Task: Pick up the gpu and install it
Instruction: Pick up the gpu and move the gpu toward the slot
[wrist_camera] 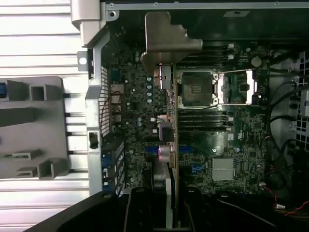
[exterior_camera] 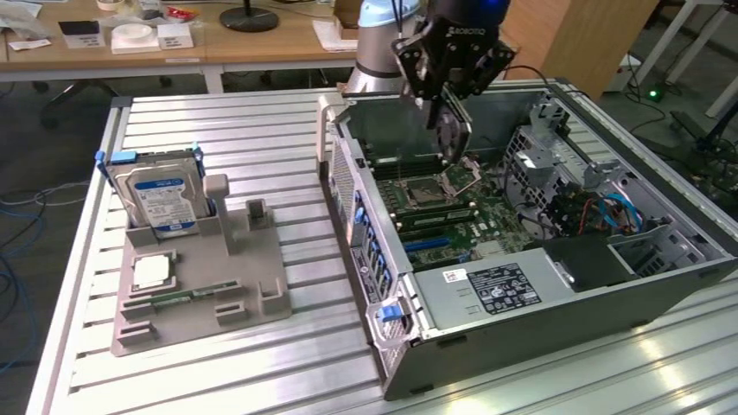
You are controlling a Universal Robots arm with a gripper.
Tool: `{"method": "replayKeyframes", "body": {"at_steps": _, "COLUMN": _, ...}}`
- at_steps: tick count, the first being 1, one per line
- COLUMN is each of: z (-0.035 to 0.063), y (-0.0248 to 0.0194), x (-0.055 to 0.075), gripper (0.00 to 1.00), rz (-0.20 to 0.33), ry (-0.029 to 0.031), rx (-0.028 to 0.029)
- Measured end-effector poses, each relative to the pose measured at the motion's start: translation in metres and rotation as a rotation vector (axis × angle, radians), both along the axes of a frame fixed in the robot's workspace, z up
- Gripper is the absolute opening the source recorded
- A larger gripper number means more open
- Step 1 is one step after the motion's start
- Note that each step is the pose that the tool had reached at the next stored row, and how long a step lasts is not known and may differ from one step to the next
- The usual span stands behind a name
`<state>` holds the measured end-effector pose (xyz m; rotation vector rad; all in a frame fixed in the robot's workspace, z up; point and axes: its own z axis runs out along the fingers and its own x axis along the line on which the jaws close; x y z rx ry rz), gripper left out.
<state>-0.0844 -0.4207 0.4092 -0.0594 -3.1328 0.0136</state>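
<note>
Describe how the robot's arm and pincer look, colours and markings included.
The arm is a pale silver-grey tube with a light blue cap at its joint. The pincer is black, with a boxy body, white lettering across the front and two jointed, linked fingers. A blue ring sits just above the body.

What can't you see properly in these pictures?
- Wrist view: the graphics card is edge-on, so its flat faces are hidden.
- Exterior view: the writing on the hard drive label is too small to read.
- Exterior view: the arm is cut off by the top edge.
</note>
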Motion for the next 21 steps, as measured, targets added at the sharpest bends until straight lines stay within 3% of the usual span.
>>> {"method": "replayKeyframes", "body": {"at_steps": 15, "z": -0.0018, "y": 0.0011, "x": 0.064, "gripper": 0.28, "rz": 0.0, "ry": 0.0, "rx": 0.0}}
{"method": "replayKeyframes", "body": {"at_steps": 21, "z": -0.0019, "y": 0.0012, "x": 0.07, "gripper": 0.28, "rz": 0.0, "ry": 0.0001, "rx": -0.0001}}
